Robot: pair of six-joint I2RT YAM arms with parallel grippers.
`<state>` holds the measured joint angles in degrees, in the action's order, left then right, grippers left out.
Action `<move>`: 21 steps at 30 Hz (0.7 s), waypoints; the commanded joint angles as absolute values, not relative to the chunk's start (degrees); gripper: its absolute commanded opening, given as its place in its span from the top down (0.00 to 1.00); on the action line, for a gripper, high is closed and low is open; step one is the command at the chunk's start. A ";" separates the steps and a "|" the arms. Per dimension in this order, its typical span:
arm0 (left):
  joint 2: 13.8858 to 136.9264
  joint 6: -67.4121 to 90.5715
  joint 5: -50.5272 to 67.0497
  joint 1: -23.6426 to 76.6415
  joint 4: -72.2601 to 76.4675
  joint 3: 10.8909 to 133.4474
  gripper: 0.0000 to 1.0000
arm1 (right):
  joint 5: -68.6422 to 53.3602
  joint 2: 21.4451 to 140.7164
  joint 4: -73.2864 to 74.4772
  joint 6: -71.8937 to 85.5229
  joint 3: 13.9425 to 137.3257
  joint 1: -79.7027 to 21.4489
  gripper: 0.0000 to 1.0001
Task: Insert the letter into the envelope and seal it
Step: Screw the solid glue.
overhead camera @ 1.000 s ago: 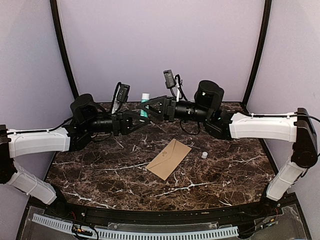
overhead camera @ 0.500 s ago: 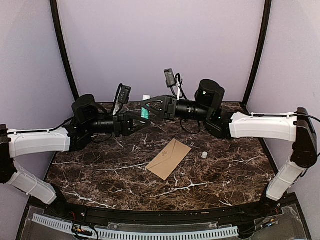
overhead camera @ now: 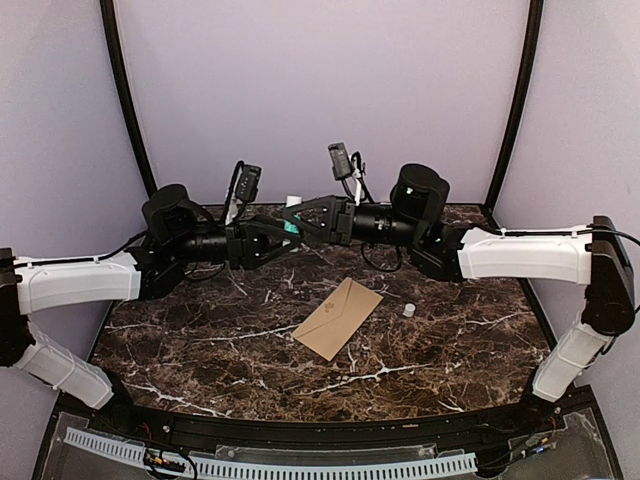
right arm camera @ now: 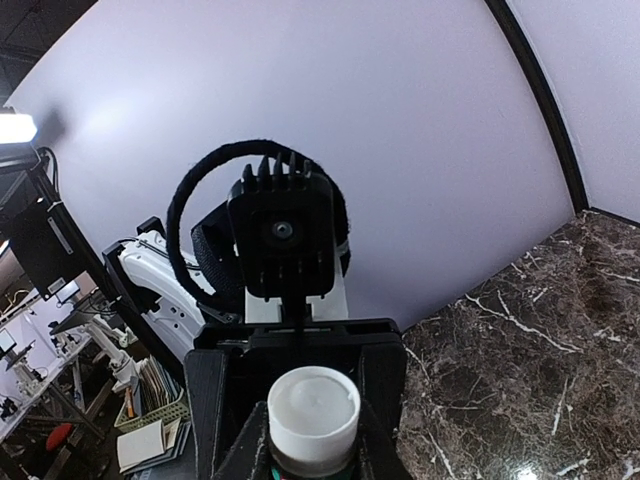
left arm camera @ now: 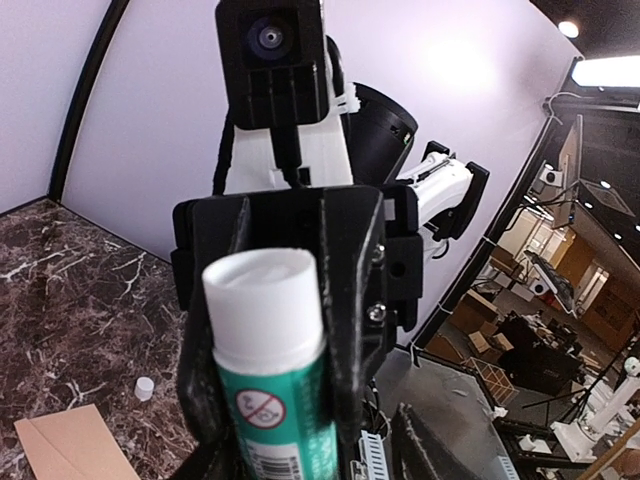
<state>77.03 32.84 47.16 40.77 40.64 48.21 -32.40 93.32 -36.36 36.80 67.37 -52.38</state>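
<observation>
From the overhead camera I see the plain tan-brown kraft paper envelope lying flat near the middle of the dark brown, white-veined marble tabletop. It is turned on a diagonal, with its long axis running from about 7 o'clock to 1 o'clock. No gripper is touching it. A small white plastic cap stands on the marble at roughly 3 o'clock from the envelope, near it but apart.

Both arms are raised above the back of the table, at 12 o'clock from the envelope, and their tips meet nose to nose. Between them is a white tube with a green label, a glue stick. The right gripper is pinching this tube. In its own wrist view the black fingers press against either side of the tube's round white end. The left gripper is spread. In its wrist view one of its fingers stands off to 4 o'clock of the tube, clear of it, and the envelope's corner shows low at 8 o'clock.
</observation>
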 commanded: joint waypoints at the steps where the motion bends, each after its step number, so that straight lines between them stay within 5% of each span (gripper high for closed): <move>1: 77.59 32.98 46.80 41.00 43.05 50.17 0.56 | -33.57 91.96 -39.11 36.66 66.65 -52.00 0.97; 5: 77.91 33.04 46.82 41.03 43.17 50.23 0.79 | -32.98 91.42 -38.95 36.49 66.09 -51.96 0.96; 9: 77.92 32.58 46.43 41.04 42.23 49.98 0.98 | -31.30 90.08 -38.18 35.66 65.08 -51.94 0.75; 16: 77.62 30.91 45.00 40.92 38.98 48.85 1.00 | -25.74 86.02 -33.45 32.71 63.05 -51.43 0.27; 21: 76.66 28.09 42.88 39.64 33.18 48.39 1.00 | -18.70 80.18 -28.26 30.83 59.22 -50.17 0.15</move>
<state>78.24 31.51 44.58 40.60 38.02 48.80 -25.69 85.17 -31.75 33.04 62.00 -51.27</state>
